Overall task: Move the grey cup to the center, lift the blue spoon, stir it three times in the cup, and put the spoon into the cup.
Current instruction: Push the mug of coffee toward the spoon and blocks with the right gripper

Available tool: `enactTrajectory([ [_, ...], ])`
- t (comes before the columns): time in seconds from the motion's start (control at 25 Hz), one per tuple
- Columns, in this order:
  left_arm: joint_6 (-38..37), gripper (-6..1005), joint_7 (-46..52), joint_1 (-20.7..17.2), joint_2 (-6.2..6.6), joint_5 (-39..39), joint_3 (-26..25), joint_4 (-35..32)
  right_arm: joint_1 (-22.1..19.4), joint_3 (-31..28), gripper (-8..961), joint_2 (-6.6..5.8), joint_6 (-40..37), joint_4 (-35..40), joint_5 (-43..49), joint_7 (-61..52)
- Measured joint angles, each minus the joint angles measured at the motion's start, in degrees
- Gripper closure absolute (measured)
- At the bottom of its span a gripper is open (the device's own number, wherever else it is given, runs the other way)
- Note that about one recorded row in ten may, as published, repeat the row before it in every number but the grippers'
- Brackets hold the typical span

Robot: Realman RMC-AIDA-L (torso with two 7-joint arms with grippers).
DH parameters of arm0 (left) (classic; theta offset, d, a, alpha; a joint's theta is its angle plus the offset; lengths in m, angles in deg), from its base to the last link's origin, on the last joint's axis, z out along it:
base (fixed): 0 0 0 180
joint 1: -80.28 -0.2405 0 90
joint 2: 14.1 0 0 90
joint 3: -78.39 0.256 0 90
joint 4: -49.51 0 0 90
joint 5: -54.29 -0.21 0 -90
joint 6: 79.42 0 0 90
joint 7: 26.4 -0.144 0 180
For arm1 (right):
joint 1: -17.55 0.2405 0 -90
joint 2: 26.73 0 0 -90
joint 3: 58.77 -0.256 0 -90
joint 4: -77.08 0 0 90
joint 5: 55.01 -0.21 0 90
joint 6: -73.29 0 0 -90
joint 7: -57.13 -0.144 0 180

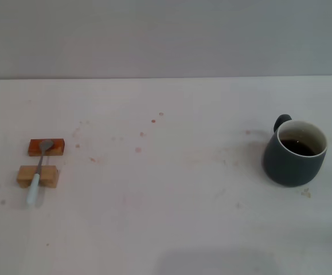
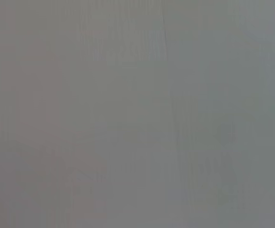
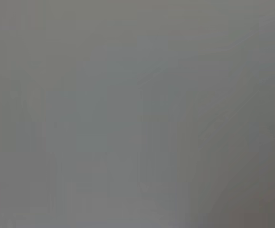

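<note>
Pale stained table, grey wall behind, grey cup right, blue spoon left, tools unseen

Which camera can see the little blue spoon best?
The head view. There the blue spoon lies across two small wooden blocks on the robot's left, far from the grey cup. Both wrist views show only blank grey, no spoon.

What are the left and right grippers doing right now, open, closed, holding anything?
Left gripper: not in any view, so whether it is open or closed cannot be told; holding nothing.
Right gripper: not in any view, so whether it is open or closed cannot be told; holding nothing.
</note>
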Motion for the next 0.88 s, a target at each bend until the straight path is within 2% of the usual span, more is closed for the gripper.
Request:
enactTrajectory([
  [0.2, 0.00, 181, 0.01, 0.07, 0.01, 0.00, 0.00, 0.19, 4.19, -0.01, 955, -0.08, 6.03, 1.51, -0.05, -0.03],
  [0.4, 0.00, 183, 0.02, 0.21, 0.02, -0.01, 0.00, 0.29, 6.10, 0.58, 955, -0.03, 9.46, 1.26, 0.36, 0.06],
  [0.88, -0.04, 188, 0.02, 0.23, -0.04, -0.01, -0.01, 0.47, 7.20, 4.35, 955, 0.16, 12.76, -0.71, 0.58, 0.01],
])
